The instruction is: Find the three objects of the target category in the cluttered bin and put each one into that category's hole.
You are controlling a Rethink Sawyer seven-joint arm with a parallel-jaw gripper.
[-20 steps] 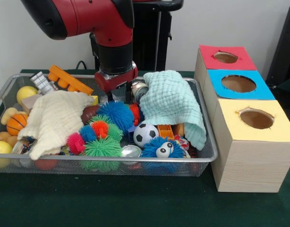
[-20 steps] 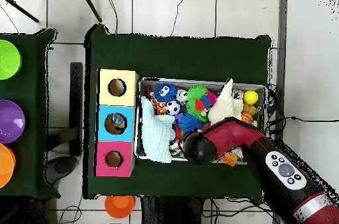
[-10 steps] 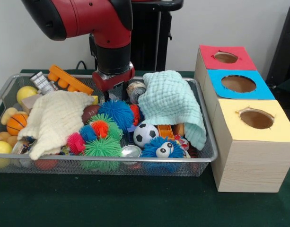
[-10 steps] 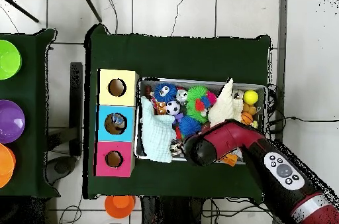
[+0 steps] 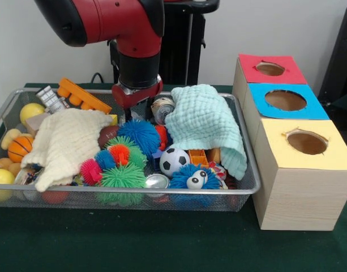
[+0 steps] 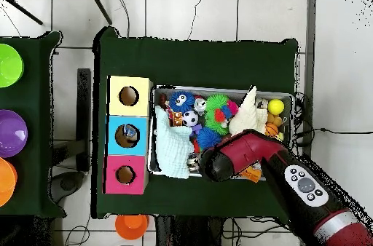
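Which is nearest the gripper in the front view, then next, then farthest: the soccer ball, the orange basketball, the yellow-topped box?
From the gripper:
1. Soccer ball, in the bin, below and slightly right in the picture.
2. Orange basketball, at the bin's left end.
3. Yellow-topped box, outside the bin, far right.

Arm (image 5: 133, 34): red and black. Boxes: tops red (image 5: 270, 68), blue (image 5: 285, 101), yellow (image 5: 306, 141); sides pale wood grain. Cloths: mint green (image 5: 207, 122), cream (image 5: 65, 141). Spiky balls: blue (image 5: 138, 136), green (image 5: 123, 177), pink (image 5: 90, 170). Football (image 5: 174, 160): brown. Block (image 5: 82, 96): orange. Table (image 5: 162, 243): dark green.
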